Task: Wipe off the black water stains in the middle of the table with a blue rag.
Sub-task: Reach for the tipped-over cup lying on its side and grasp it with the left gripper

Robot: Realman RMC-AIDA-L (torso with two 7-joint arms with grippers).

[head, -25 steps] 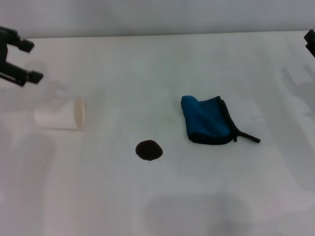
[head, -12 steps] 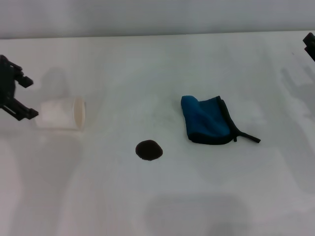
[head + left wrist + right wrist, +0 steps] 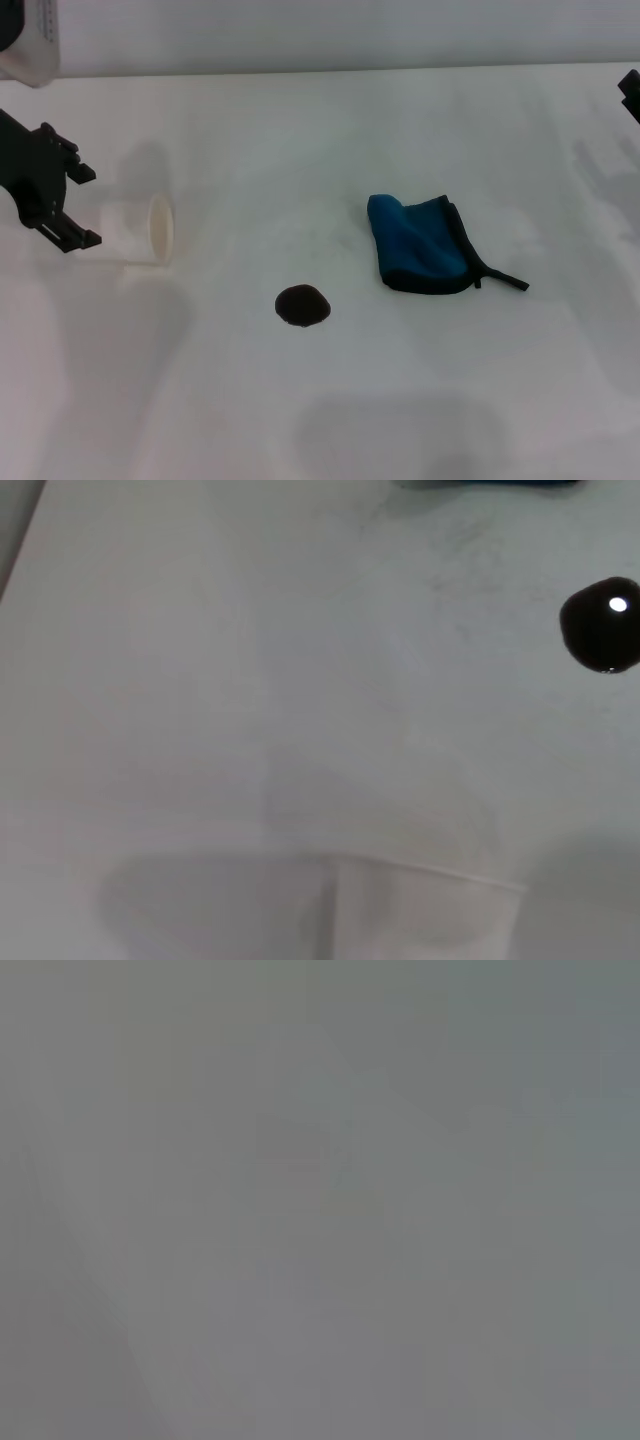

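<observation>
The blue rag (image 3: 420, 245) lies folded on the white table (image 3: 320, 400), right of centre, its black strap pointing right. The black water stain (image 3: 302, 305) is a small round blotch to the rag's front left; it also shows in the left wrist view (image 3: 603, 625). My left gripper (image 3: 84, 206) is open at the far left, its fingers either side of the closed end of a lying cup. Only a black corner of my right gripper (image 3: 630, 90) shows at the right edge, far from the rag. The right wrist view is plain grey.
A translucent white cup (image 3: 140, 232) lies on its side at the left, mouth facing the stain; its rim shows in the left wrist view (image 3: 420, 880). A sliver of the rag (image 3: 500, 483) shows at that view's edge.
My left gripper has come down and moved right, up to the cup's closed end. The rag, the stain and the right arm have not moved.
</observation>
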